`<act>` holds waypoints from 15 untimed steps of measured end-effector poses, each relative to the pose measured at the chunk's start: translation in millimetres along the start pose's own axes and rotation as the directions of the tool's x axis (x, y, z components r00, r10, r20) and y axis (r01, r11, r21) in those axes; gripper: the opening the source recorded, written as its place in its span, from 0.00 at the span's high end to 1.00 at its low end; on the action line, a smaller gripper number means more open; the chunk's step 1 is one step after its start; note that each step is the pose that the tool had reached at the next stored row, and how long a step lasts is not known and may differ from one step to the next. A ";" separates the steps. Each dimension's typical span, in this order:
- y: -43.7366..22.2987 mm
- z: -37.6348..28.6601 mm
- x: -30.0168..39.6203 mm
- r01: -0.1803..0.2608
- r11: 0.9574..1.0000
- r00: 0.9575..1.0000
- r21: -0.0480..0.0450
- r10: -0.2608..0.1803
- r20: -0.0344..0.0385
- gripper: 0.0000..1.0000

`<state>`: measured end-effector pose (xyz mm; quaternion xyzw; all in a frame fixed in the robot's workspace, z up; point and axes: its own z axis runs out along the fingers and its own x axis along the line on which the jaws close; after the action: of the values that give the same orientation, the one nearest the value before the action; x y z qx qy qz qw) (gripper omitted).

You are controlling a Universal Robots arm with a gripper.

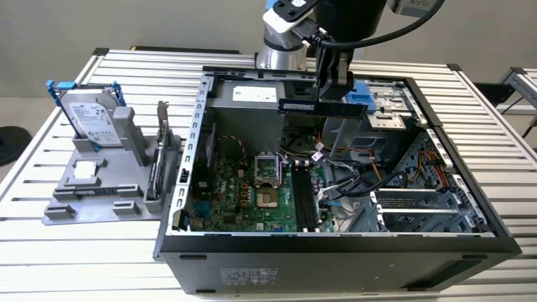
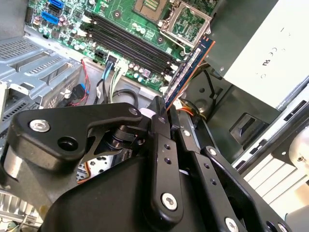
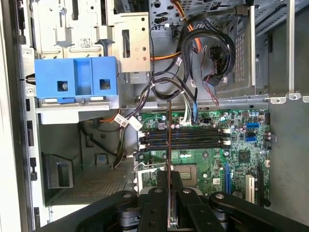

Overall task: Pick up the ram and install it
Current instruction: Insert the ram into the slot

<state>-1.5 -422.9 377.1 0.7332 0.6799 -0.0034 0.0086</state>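
Aloft, black end effector [image 1: 332, 95] pinches flat ram [image 1: 295, 106].

Path ram [image 1: 298, 106] → mem slots [image 1: 304, 198] open; cable bundle [image 1: 343, 182] crowds slots' side.

You had the gripper [image 3: 169, 180] clamped on the ram [image 3: 168, 130], seen edge-on as a thin line crossing the black memory slots [image 3: 193, 137] of the green motherboard [image 3: 203, 164]; tangled cables [image 3: 164, 82] ran beside a blue bracket [image 3: 77, 82].
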 end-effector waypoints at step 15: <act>0.0 0.0 0.1 -0.058 0.998 0.998 0.001 0.058 0.001 1.00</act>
<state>-1.5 -422.8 377.1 0.7528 0.6582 -0.0037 0.0085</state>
